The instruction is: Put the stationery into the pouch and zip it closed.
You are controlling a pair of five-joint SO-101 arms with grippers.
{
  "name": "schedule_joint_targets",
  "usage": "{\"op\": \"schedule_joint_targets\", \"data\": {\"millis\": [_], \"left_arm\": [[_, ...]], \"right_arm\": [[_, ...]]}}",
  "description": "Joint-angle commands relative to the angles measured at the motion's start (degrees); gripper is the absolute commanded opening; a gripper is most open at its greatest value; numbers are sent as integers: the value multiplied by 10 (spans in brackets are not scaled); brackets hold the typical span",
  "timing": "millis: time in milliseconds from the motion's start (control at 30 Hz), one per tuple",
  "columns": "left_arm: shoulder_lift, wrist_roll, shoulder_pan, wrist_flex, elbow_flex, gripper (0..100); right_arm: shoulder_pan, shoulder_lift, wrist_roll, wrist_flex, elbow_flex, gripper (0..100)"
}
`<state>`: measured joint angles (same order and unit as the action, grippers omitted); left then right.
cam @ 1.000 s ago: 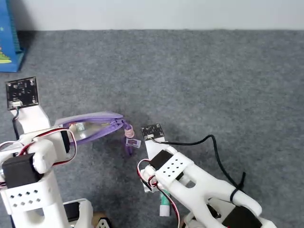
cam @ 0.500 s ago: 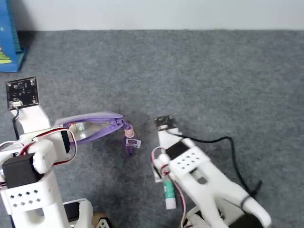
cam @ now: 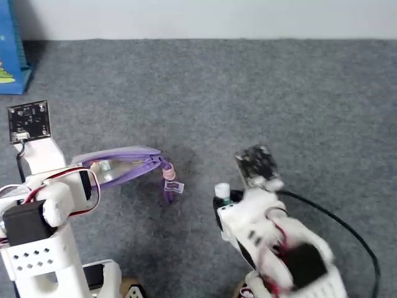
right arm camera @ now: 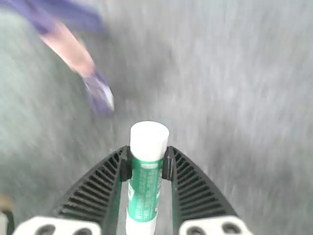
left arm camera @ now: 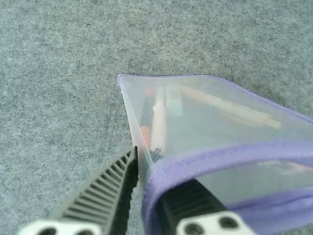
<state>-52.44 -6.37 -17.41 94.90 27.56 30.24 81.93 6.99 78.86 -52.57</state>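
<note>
The left gripper has not moved over the last second: its jaws are closed on one end of the pouch, holding it up off the grey table, with pens already showing through the clear side. The zip pull hangs at the pouch's other end, in the same place as before. What has changed is on the right. A second ago the glue stick lay low under the right arm; now the right gripper is clamped on its green body just below the white cap, and the arm has lifted it off the table, but the stick still stands well apart from the pouch. The pickup looks done. What seems left is carrying the stick to the pouch mouth, releasing it inside, then pulling the zip shut.
</note>
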Motion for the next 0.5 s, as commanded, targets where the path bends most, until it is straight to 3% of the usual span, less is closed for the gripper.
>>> {"op": "schedule_joint_targets", "data": {"millis": [0,467], "left_arm": [[-4,0,-1,0,-32,12],[-4,0,-1,3,-32,12]], "right_arm": [[23,16,-7,0,73,8],[196,14,28,-345,121,8]]}}
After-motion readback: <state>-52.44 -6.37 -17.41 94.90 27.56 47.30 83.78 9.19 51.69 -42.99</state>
